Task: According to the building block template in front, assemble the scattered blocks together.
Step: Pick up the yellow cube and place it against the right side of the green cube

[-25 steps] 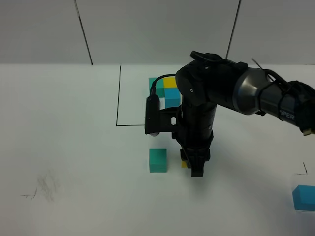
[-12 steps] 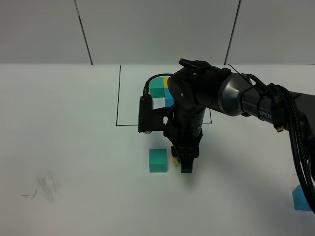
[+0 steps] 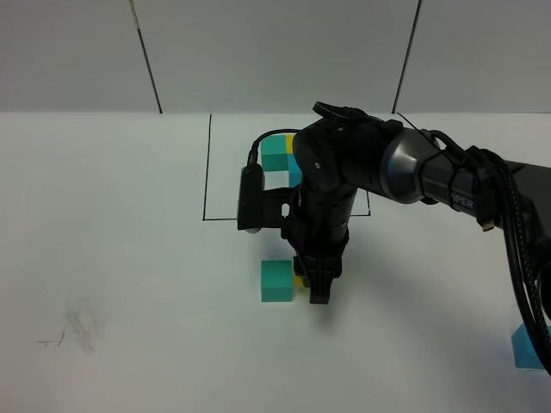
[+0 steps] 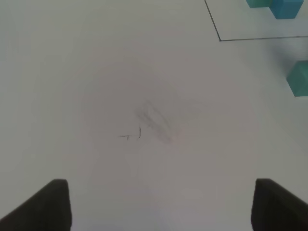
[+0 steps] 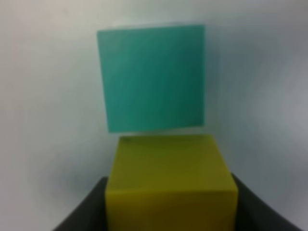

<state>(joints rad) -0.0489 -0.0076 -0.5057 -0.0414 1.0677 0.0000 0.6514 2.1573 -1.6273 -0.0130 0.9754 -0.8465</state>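
Observation:
My right gripper (image 3: pixel 314 291) reaches across the middle and is shut on the yellow cube (image 5: pixel 171 180), low over the table. Only a sliver of yellow (image 3: pixel 298 280) shows beside the fingers in the high view. The teal-green cube (image 3: pixel 276 281) lies just left of it, above it in the right wrist view (image 5: pixel 151 77); whether they touch is unclear. The sky-blue cube (image 3: pixel 527 346) lies at the far right edge. The template (image 3: pixel 277 153), inside its black frame (image 3: pixel 207 172), is partly hidden by the arm. My left gripper (image 4: pixel 163 207) is open and empty over bare table.
A faint pencil scribble (image 3: pixel 77 327) marks the table at the front left, and it also shows in the left wrist view (image 4: pixel 149 120). The left wrist view catches the teal cube (image 4: pixel 301 79) and the template (image 4: pixel 276 6) at its edge.
My right gripper has carried the yellow cube leftward, from a gap beside the teal-green cube to right next to it. The other cubes have not moved.

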